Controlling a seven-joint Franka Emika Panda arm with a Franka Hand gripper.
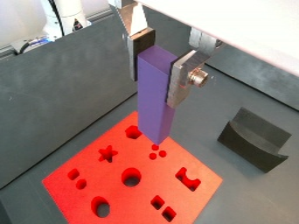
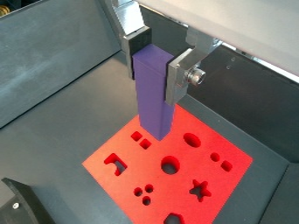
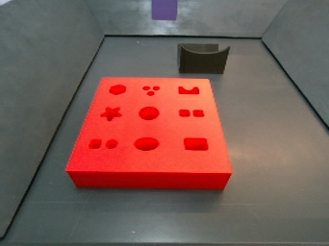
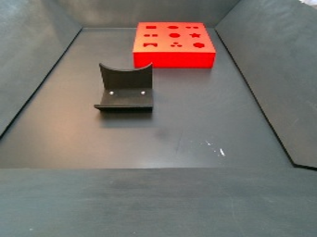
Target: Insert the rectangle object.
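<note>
My gripper [image 1: 160,70] is shut on the rectangle object [image 1: 155,96], a tall purple block held upright by its upper end; both wrist views show it [image 2: 156,96]. The silver fingers [image 1: 179,83] press its two sides. The block hangs well above the red board [image 1: 128,179], its lower end over the board's inner part. In a side view only the block's lower end [image 3: 164,9] shows, high above the red board [image 3: 148,135]. The gripper itself is out of both side views.
The red board [image 4: 173,46] has several shaped holes, among them a star, circles and a rectangular slot [image 3: 195,144]. A dark grey curved holder [image 3: 202,58] stands on the grey floor beside the board, also seen in a side view [image 4: 124,88]. Grey walls surround the floor.
</note>
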